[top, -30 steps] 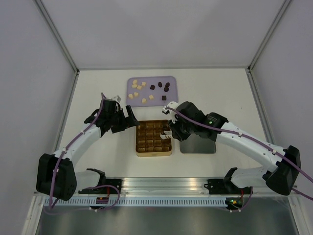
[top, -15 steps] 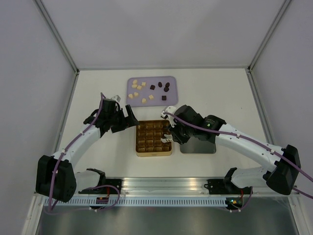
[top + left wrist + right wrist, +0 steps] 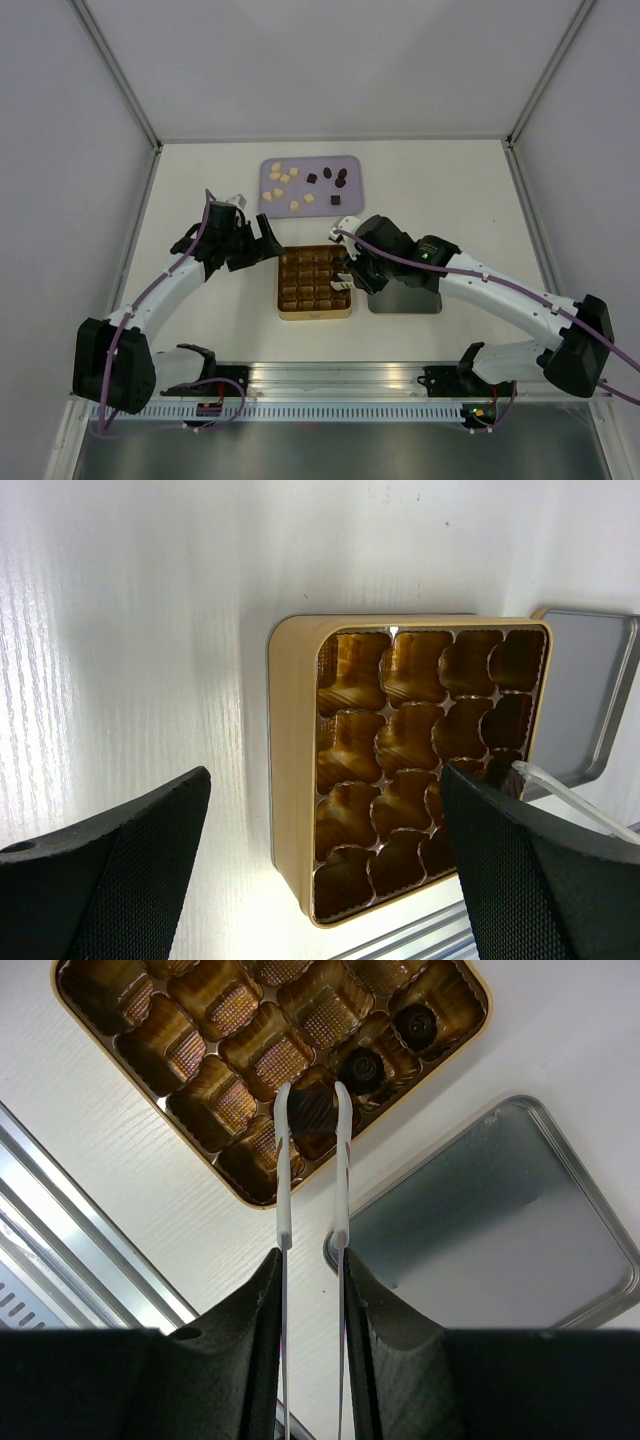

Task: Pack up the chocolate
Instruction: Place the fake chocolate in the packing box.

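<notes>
My white table (image 3: 450, 190): lilac tray (image 3: 352, 195) at far centre. Nearer me, gold gridded tin (image 3: 313, 314) mid-table; grey metal lid (image 3: 405, 300) just right of it.

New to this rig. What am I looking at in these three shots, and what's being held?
It is a robot with a left arm and a right arm, both bolted to the near edge of a white table. The wide picture comes from a fixed camera above and behind the arms. The other two come from a camera on each wrist, looking past that arm's own fingers.

On the table is a purple tray with loose pale chocolates and dark chocolates. There is also a gold tin with moulded cups, and a silver lid beside it.

The right tool is shut on tweezers. Their tips pinch a dark chocolate at a cup in the tin's edge row. Two more dark pieces sit in the neighbouring cups.

The left tool is open, holds nothing and hovers beside the tin.
</notes>
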`<state>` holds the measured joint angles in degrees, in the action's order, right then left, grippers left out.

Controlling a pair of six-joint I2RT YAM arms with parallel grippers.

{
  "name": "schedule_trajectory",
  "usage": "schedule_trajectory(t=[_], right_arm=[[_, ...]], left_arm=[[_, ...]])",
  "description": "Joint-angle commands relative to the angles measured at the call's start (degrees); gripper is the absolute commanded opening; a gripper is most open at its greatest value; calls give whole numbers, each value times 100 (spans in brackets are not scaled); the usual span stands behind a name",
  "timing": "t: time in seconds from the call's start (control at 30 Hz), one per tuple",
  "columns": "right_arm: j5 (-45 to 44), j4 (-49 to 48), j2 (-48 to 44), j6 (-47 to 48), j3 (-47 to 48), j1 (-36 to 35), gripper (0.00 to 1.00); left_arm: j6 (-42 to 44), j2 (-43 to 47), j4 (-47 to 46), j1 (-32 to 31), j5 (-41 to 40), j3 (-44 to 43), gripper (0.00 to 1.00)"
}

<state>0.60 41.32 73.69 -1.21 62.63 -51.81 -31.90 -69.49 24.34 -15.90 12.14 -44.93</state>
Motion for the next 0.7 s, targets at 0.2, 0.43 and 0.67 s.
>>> schedule_trajectory(t=[0.2, 0.43, 0.67], right_arm=[[-86, -212, 75, 235, 4, -22, 14], [-86, -238, 119, 297, -49, -22, 16], [-86, -256, 190, 315, -58, -22, 18]], left_arm=[[131, 164, -52, -36, 60, 28, 100], [131, 164, -52, -36, 87, 10, 100], [131, 147, -52, -36, 95, -7, 100]])
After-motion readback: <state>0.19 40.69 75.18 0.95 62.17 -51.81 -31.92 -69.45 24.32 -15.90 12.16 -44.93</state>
